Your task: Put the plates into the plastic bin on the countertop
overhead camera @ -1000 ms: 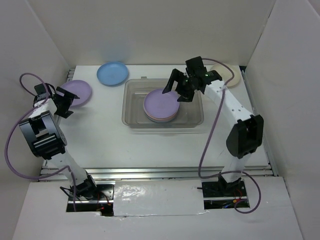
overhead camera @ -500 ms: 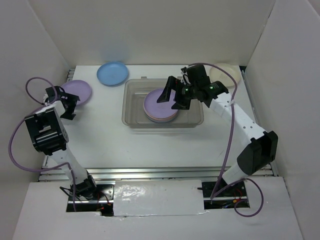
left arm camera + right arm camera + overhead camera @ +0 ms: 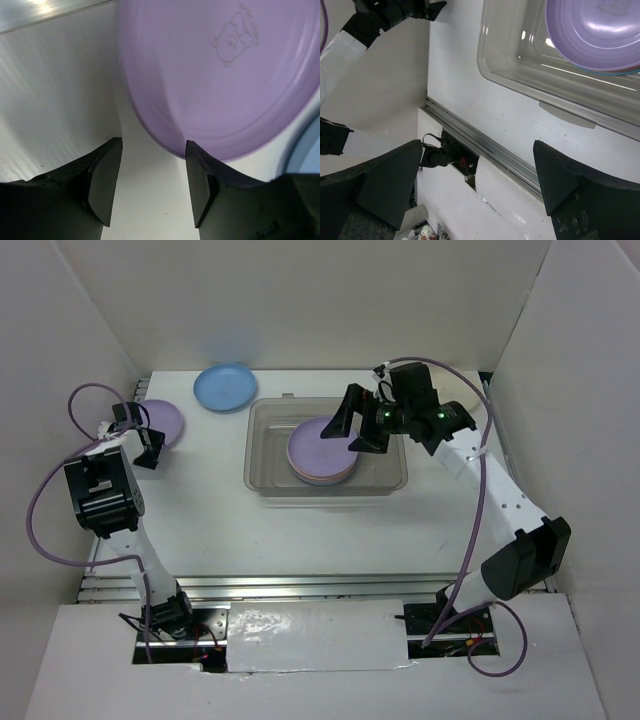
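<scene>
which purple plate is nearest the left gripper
The purple plate on the counter at far left, by the left gripper; the other purple one sits in the bin.

In the top view the right arm (image 3: 480, 470) hides part of the cream plate (image 3: 470, 390) at the far right of the worktop (image 3: 200, 510). The plates under the binned lavender plate (image 3: 322, 445) show only thin rims, too few to count. The left wrist view crops the loose lavender plate (image 3: 215, 75) at top and right and shows only a sliver of the blue plate (image 3: 307, 145). Whether the left pincer (image 3: 153, 145) touches the rim cannot be told.
</scene>
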Controlling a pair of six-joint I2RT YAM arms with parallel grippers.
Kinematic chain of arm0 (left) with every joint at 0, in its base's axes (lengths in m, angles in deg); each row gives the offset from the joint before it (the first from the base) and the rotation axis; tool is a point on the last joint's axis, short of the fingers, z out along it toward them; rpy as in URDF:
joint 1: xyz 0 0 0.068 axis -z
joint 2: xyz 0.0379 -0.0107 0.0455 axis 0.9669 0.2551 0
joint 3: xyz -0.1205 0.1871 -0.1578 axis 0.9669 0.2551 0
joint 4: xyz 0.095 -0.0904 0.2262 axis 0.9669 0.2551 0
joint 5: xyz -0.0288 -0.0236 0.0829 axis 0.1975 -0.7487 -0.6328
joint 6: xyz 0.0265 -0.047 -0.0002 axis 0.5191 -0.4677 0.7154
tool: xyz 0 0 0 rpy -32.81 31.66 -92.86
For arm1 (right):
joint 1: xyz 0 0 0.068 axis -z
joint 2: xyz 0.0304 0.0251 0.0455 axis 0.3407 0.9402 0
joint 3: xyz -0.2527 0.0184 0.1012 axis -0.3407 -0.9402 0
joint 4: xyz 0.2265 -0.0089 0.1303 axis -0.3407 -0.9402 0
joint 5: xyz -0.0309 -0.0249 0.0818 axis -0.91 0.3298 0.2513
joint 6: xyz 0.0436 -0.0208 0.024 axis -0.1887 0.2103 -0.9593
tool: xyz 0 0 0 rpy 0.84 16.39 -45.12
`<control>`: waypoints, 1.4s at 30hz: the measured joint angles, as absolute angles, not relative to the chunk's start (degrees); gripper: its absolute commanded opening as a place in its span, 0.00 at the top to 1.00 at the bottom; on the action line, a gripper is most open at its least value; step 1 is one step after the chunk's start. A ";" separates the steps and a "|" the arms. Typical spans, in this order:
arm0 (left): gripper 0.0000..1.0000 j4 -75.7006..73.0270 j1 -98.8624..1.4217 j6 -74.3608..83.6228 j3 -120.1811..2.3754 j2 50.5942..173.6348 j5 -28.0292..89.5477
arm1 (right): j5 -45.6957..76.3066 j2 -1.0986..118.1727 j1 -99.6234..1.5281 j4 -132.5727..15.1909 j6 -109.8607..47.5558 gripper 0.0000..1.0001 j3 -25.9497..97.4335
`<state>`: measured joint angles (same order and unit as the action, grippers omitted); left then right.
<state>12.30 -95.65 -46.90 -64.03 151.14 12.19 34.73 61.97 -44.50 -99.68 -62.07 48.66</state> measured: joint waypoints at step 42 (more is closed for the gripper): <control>1.00 30.79 -61.07 -34.31 -103.50 166.18 27.84 | 19.85 71.50 -4.24 -97.67 -67.45 0.00 44.99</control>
<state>30.79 -61.07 -34.31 -103.50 166.18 27.84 19.85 71.50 -4.24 -97.67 -67.45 44.99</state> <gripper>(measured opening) 0.043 0.997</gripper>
